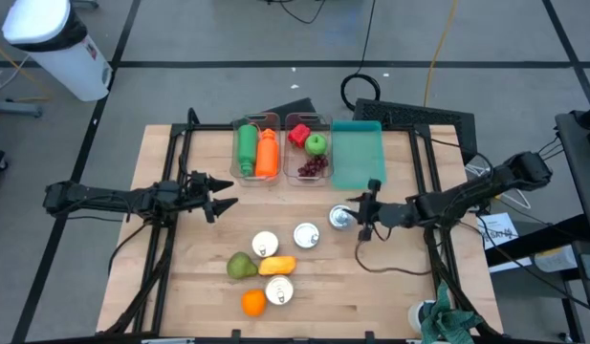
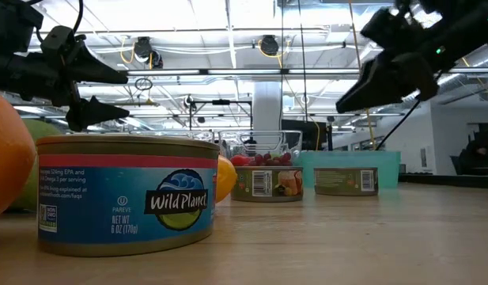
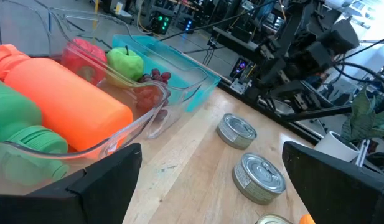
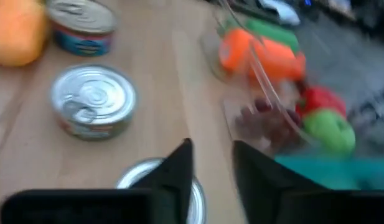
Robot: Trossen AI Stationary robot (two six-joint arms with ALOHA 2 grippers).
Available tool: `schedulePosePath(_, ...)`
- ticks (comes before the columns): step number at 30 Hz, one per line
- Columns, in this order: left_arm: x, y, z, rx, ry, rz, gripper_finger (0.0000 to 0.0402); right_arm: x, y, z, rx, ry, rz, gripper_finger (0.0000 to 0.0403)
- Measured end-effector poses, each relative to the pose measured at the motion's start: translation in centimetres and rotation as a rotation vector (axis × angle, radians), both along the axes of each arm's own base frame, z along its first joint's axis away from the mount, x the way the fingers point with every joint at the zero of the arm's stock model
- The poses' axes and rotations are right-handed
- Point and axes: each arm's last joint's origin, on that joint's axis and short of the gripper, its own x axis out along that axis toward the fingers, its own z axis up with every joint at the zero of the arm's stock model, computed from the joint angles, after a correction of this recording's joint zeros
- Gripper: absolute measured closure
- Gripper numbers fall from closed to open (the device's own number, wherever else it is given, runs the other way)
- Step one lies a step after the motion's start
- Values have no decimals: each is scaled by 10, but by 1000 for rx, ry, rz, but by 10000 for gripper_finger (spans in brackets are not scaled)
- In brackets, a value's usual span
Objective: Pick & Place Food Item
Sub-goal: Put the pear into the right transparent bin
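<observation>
Wooden table (image 1: 390, 287), bright workshop behind

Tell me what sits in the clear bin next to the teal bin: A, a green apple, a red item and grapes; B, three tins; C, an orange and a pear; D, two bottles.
A: in the high view the clear bin beside the teal bin holds a green apple, a red item and dark grapes.
</observation>
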Motion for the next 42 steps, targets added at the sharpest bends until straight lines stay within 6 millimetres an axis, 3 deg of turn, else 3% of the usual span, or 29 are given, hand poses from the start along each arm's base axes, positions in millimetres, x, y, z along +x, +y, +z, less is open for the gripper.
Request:
schedulePosePath(3,0,0,0,0,0,0,2,0,-11,-4,81,12,-95,228)
schedulePosePath(6,0,0,0,0,0,-1,2,1,-19,-9,226,49,-74,168)
schedulePosePath(11,0,0,0,0,0,0,2,4,-19,-22,321,147,8,118)
schedulePosePath(17,0,0,0,0,0,-1,2,2,-13,-34,332,251,-6,116)
schedulePosePath(33,1,0,7,-48,-86,12,2,5,-11,-32,330,211,15,126)
schedulePosePath(37,2,-3,11,-106,-137,-98,2,6,-11,-28,316,180,36,126)
schedulePosePath(39,2,-7,25,-177,-283,-233,2,7,-11,-25,302,152,51,126)
schedulePosePath(42,1,-15,41,-127,-402,-382,2,8,-11,-20,279,125,72,126)
